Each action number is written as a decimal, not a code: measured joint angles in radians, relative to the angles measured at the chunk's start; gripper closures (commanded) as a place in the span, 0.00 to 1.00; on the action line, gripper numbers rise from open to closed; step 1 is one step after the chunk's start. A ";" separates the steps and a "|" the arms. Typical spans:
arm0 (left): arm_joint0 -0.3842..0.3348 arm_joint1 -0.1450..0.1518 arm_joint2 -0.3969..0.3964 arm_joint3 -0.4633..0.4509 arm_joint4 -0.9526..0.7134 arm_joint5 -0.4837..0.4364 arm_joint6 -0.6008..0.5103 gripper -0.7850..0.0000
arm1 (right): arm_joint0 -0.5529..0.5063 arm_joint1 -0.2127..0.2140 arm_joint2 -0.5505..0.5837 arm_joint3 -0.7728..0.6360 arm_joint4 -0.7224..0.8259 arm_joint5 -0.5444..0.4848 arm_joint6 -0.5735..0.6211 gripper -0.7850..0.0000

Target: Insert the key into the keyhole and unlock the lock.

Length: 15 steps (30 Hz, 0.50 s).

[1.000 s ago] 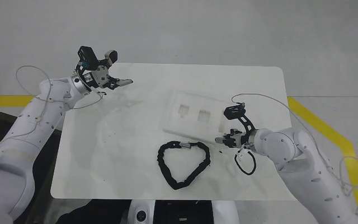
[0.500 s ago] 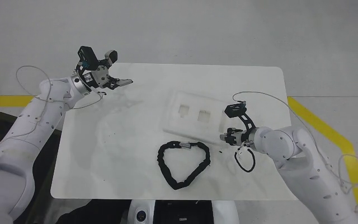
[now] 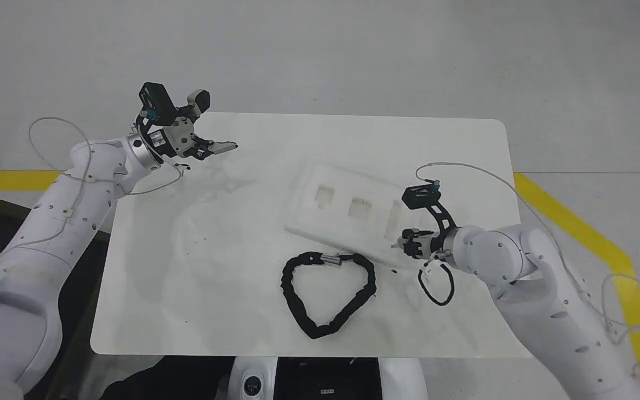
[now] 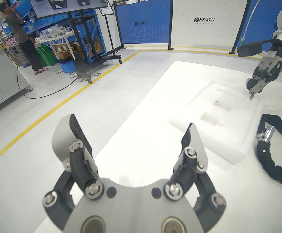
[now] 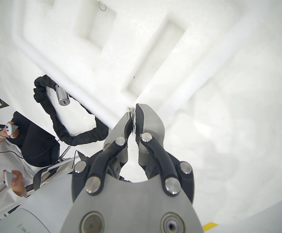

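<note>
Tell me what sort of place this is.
Probably a robotics lab or factory demo hall: yellow floor tape, blue partition panels, a big screen on a wheeled stand, all beyond the white table.

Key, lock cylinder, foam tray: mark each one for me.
key [image 5: 132, 120], right wrist view, on its thin metal edge.
lock cylinder [image 5: 62, 96], right wrist view, on the chrome barrel's side.
foam tray [image 4: 220, 136], left wrist view, on its bare flat top.

Key [image 5: 132, 123]: we see only a thin edge, the rest hidden between the right pincer's [image 5: 132, 109] pads.
Chain lock [image 4: 267, 159]: cut off at the picture's edge, and elsewhere partly behind the foam tray [image 5: 136, 44].
Wire ring [image 5: 102, 6] in a tray recess: too small for us to identify.
</note>
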 measured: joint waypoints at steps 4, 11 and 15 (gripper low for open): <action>0.000 0.000 0.000 0.000 0.000 0.000 0.000 0.00 | 0.004 -0.001 -0.003 -0.001 -0.007 0.004 0.005 1.00; 0.000 0.000 0.000 0.000 0.000 0.000 0.000 0.00 | 0.032 0.006 0.005 -0.044 -0.097 0.003 0.066 1.00; 0.000 0.000 0.000 0.000 0.000 0.000 0.000 0.00 | 0.053 0.010 0.006 -0.075 -0.171 0.004 0.121 1.00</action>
